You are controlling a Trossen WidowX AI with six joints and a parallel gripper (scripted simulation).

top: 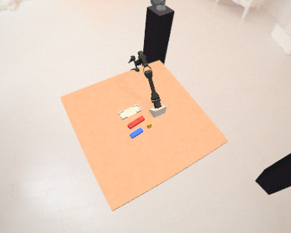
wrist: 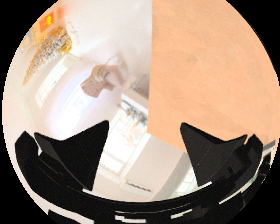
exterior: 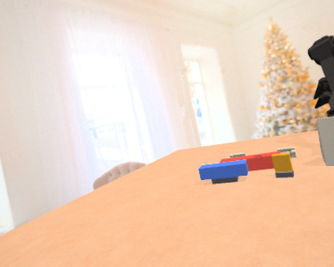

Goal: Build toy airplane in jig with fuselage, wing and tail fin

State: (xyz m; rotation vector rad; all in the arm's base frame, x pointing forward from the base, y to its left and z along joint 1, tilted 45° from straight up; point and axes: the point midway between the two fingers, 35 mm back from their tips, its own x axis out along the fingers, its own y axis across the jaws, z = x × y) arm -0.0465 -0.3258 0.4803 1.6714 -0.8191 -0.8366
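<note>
The gripper (top: 132,64) (wrist: 144,125) hangs open, well apart from the red fuselage (top: 136,122) (exterior: 260,161).

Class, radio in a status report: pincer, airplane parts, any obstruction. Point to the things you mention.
Pincer (top: 132,64) (wrist: 145,127) open, holding nothing. Red fuselage (top: 136,122) (exterior: 260,162), blue wing (top: 136,133) (exterior: 223,170), yellow tail fin (top: 149,125) (exterior: 283,163) all outside jig (top: 129,112). Nothing visible on jig blocking cradle.

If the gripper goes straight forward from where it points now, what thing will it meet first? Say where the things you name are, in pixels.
Probably nothing close: the way ahead of the open gripper (top: 130,65) (exterior: 315,103) (wrist: 145,122) looks free. The edge of the tabletop (top: 161,159) (exterior: 163,225) (wrist: 210,75) shows between its fingers, but depth is unclear.
</note>
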